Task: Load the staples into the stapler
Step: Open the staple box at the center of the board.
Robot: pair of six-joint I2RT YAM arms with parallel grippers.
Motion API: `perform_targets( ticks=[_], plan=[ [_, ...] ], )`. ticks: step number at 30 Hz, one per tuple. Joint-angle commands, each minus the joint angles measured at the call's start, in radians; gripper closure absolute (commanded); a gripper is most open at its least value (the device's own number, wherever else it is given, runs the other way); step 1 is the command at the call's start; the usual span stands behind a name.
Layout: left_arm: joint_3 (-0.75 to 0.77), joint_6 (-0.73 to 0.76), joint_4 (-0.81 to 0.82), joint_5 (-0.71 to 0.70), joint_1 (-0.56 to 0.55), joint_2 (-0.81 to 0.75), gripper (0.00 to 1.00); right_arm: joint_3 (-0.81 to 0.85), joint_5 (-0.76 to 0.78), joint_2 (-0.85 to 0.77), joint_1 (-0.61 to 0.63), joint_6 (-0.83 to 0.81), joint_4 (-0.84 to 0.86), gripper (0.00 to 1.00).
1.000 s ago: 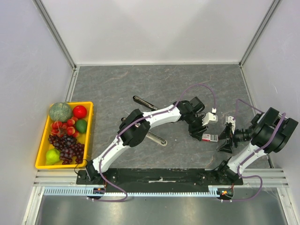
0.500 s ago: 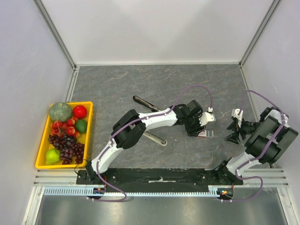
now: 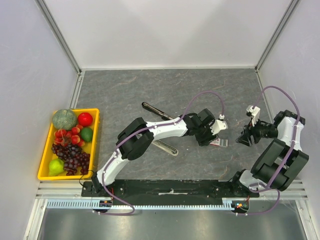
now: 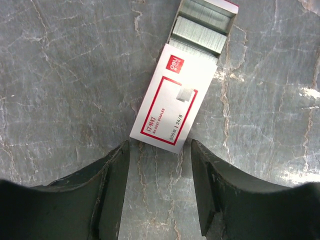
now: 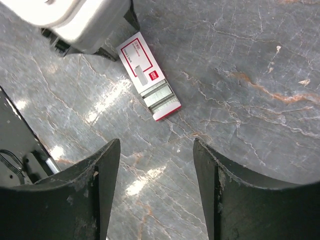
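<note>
Left gripper (image 4: 159,144) is crowding the closed end of the small white-and-red cardboard staple box (image 4: 172,105), its dark fingers (image 4: 107,190) flanking both corners. The drawer end is facing bare grey marbled tabletop (image 5: 240,60), giving the right gripper (image 5: 155,145) unobstructed passage. The left arm (image 3: 165,126) is overhanging the long black-and-silver stapler (image 3: 152,108), blocking its middle.

The grey, marble-veined tabletop (image 3: 125,90) carries a small white-and-red box of staples (image 4: 170,100). It lies flat with its drawer slid partly out, grey strips showing. Left of it lies an opened stapler (image 3: 152,108). A yellow fruit tray (image 3: 92,111) sits at the left edge.
</note>
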Motion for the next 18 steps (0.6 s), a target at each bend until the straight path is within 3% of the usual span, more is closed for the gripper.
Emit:
perform_targets(
  ticks=[1, 5, 10, 18],
  plan=[
    [-0.064, -0.043, -0.084, 0.061, -0.002, -0.032, 0.41, 0.030, -0.035, -0.012, 0.028, 0.255, 0.102, 0.34],
    [-0.118, -0.020, -0.062, 0.171, -0.004, -0.081, 0.41, 0.039, -0.036, 0.028, 0.039, 0.293, 0.115, 0.37],
    [-0.193, -0.003, 0.036, 0.173, -0.001, -0.147, 0.39, 0.024, -0.016, 0.025, 0.087, 0.307, 0.136, 0.39],
    [-0.057, 0.044, 0.011, 0.115, 0.041, -0.104, 0.30, 0.015, 0.043, -0.007, 0.122, 0.387, 0.207, 0.40]
  ],
)
